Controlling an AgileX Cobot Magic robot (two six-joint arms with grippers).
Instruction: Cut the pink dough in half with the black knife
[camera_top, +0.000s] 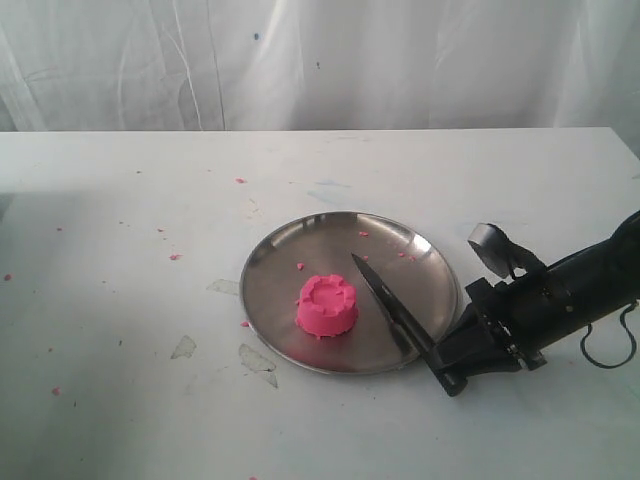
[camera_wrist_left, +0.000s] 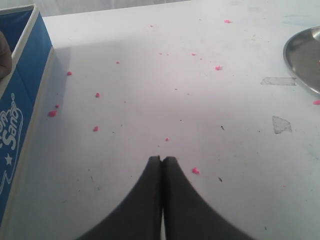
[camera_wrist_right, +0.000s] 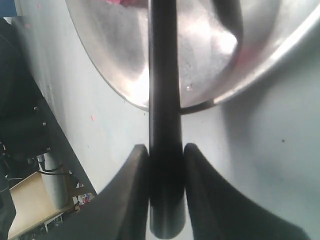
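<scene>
Right gripper (camera_wrist_right: 166, 147) pinches black knife (camera_top: 385, 300) handle at steel plate (camera_top: 275, 280) rim. Check grip is firm, lift level, centre blade over pink dough (camera_top: 328, 305). Left gripper (camera_wrist_left: 162, 159) closed, empty.

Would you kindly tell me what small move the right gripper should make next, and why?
Probably lift the black knife slightly. The right gripper has its fingers flanking the handle and seemingly touching it, the blade lies on the steel plate, and the pink dough beside it is whole.
</scene>
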